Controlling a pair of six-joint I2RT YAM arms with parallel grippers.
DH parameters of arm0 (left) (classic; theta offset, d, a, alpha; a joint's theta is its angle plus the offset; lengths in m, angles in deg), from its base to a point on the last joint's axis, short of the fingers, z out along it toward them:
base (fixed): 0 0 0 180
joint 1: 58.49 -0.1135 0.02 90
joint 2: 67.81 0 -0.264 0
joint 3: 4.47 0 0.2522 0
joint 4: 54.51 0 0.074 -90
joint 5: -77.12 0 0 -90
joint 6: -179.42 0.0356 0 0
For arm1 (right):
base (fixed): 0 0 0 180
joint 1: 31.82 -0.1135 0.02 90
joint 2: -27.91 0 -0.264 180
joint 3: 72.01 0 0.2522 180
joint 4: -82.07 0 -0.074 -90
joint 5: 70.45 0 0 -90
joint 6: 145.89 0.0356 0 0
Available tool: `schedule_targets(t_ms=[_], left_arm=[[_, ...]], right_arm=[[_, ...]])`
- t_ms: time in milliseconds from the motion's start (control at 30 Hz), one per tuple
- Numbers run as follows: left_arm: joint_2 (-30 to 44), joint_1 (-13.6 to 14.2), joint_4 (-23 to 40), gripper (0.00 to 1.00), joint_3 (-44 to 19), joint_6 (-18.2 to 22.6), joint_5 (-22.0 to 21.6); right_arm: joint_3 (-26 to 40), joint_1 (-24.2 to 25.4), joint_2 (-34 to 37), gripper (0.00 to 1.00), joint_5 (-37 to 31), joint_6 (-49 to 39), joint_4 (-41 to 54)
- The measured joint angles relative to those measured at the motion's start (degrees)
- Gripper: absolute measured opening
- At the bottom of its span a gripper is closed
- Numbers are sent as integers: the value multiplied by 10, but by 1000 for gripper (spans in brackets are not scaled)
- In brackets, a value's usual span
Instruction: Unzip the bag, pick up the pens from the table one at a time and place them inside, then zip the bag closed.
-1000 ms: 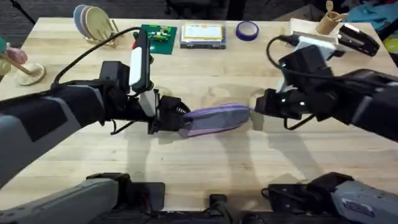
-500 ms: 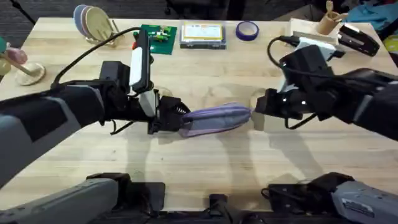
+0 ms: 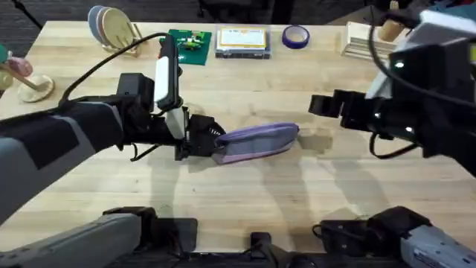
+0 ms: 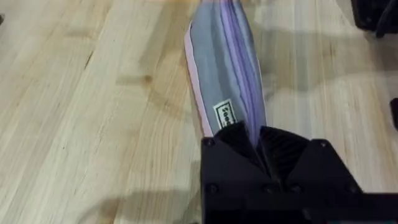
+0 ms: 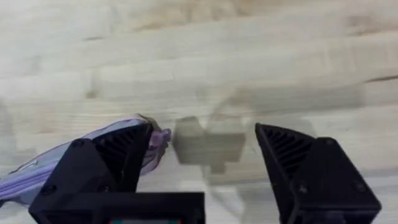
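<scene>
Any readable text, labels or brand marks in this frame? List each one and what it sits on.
Nothing can be read for certain.
Bag: a small white sewn tag with dark letters beside the left hand; too blurred to read.
Yellow-and-white box at the table's far edge: printing on its lid, too small to read.
Green packet beside it: markings too small to read.

left gripper (image 3: 209, 141): fingers pinched together | right gripper (image 3: 321, 104): fingers spread, raised
</scene>
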Motion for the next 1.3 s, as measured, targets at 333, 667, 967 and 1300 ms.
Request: schedule_targets(t_ms=[333, 667, 967, 1300], left_arm=[[0, 0, 0, 42, 0, 0, 0], [0, -5, 2, 971, 0, 0, -1], [0, -5, 4, 992, 0, 0, -19], [-63, -5, 83, 995, -23, -12, -115]], right_arm=[[0, 0, -101, 997, 47, -43, 51], [0, 0, -169, 997, 96, -70, 98], [0, 0, -172, 997, 99, -82, 105], [0, 0, -172, 998, 99, -89, 105]])
